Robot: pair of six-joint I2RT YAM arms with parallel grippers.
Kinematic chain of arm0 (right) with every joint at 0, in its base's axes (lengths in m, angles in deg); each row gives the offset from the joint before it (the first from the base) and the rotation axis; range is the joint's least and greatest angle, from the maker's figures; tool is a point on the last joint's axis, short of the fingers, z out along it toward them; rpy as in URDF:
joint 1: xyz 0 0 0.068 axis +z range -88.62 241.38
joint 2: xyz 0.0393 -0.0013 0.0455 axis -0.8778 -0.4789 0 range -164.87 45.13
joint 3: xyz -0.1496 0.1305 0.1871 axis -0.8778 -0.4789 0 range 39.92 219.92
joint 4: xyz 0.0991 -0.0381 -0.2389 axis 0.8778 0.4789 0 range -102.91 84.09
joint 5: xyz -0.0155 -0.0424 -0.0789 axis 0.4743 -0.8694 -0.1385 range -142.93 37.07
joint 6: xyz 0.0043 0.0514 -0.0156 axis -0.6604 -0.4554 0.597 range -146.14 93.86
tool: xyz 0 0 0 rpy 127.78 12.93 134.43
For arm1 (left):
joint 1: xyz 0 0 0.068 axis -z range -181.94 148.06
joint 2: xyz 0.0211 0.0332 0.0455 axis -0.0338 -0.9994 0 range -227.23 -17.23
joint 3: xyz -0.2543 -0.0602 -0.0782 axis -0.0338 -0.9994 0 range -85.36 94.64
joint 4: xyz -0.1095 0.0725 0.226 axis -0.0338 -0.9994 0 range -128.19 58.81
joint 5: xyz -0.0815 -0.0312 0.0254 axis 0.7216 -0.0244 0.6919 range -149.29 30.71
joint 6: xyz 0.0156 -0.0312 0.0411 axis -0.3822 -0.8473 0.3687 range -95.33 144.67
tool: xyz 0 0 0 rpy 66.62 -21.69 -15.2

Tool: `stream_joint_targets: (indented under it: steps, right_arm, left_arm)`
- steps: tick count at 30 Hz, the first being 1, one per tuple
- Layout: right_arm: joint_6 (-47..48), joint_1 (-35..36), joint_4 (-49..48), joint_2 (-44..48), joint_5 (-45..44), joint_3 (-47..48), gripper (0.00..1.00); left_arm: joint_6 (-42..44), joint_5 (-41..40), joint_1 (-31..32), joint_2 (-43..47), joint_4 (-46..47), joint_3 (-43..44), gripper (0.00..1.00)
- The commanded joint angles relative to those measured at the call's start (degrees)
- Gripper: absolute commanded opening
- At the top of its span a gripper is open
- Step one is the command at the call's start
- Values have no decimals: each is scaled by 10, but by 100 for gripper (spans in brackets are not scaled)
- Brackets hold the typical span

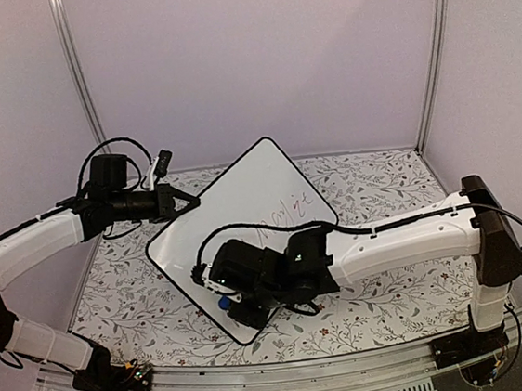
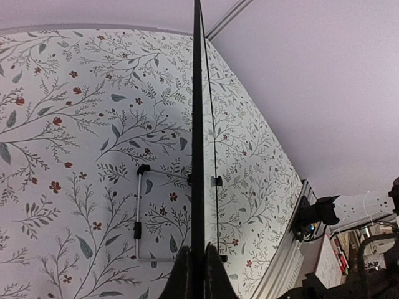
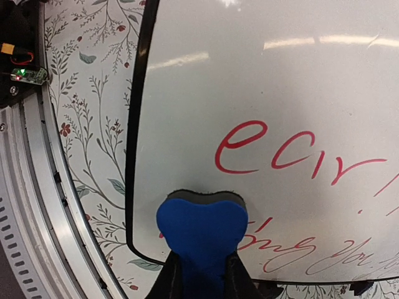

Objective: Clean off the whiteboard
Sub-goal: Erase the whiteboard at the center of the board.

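The whiteboard point(image 1: 243, 197) stands tilted over the table, with red handwriting point(image 1: 286, 213) on its face. My left gripper point(image 1: 187, 203) is shut on the board's left rim. The left wrist view shows the board edge-on as a black line point(image 2: 197, 112) between the left gripper's point(image 2: 198, 258) fingers. My right gripper point(image 1: 227, 297) is shut on a blue eraser point(image 3: 201, 227). The eraser is pressed against the whiteboard point(image 3: 249, 75) near a rounded corner, just beside the red writing point(image 3: 240, 146). More lines of script run off to the right.
A floral tablecloth point(image 1: 363, 185) covers the table. An aluminium rail point(image 1: 290, 384) runs along the near edge. A wire stand point(image 2: 138, 212) juts from the board's back. Pale booth walls and corner posts point(image 1: 432, 47) close in the sides and back.
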Motion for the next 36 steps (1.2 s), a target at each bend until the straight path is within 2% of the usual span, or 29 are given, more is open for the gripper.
stream_joint_targets:
  steps: [1, 6, 14, 36]
  right_arm:
    - [19, -20, -23, 56, -29, 38, 4]
    - [47, -51, -26, 37, -29, 98, 4]
    - [77, -54, -19, -36, -2, 174, 4]
    - [39, -51, -12, -48, 36, 100, 4]
  left_arm:
    - [9, 3, 8, -7, 2, 6, 0]
    - [9, 2, 8, -7, 2, 6, 0]
    - [10, 1, 8, -6, 2, 6, 0]
    - [9, 2, 8, -9, 2, 6, 0]
